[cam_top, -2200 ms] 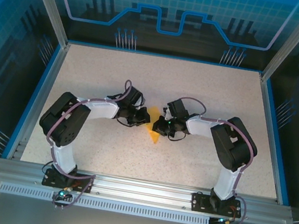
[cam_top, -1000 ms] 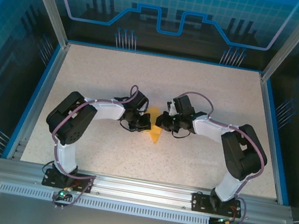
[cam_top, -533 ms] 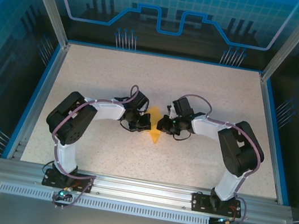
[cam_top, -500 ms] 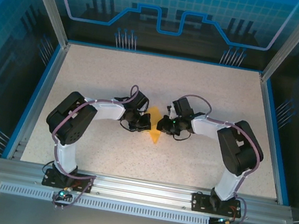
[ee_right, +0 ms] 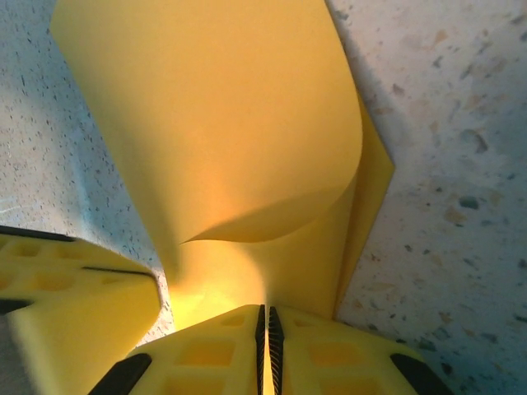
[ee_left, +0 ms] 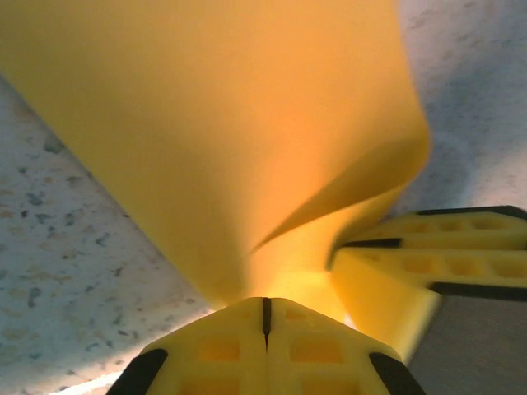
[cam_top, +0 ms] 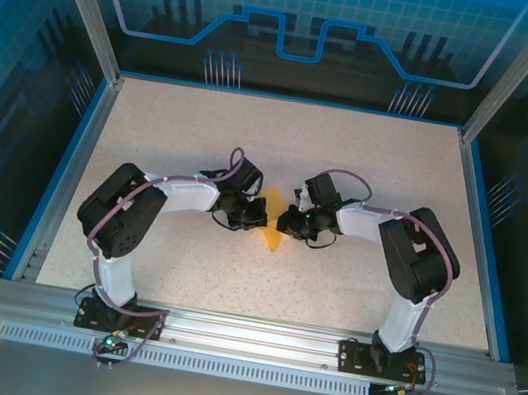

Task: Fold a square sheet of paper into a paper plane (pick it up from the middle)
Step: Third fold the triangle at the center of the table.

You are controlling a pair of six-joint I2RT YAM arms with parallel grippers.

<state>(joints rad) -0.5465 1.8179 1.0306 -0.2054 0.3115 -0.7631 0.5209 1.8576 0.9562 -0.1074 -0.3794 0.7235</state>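
Square sheet of paper (cam_top: pixel 274 232) was bent over, no plane yet.
My left hand (ee_left: pixel 265 303) pinched it, and my right hand (ee_right: pixel 265 311) was slightly open at it.

This looks like a robot lab. A speckled counter (cam_top: pixel 351 161) sits inside a metal frame (cam_top: pixel 82 0) with blue picture walls (cam_top: pixel 305 12). Two robot arms (cam_top: pixel 118 224) are bolted to a metal rail (cam_top: pixel 251 332).

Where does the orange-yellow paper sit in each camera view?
Top external: the paper lies mid-table, between the left tool and the right tool.
Left wrist: upper centre, curling, pinched in the left tool.
Right wrist: upper centre, at the slightly open right tool.
Shared landmark: the speckled tabletop under it.
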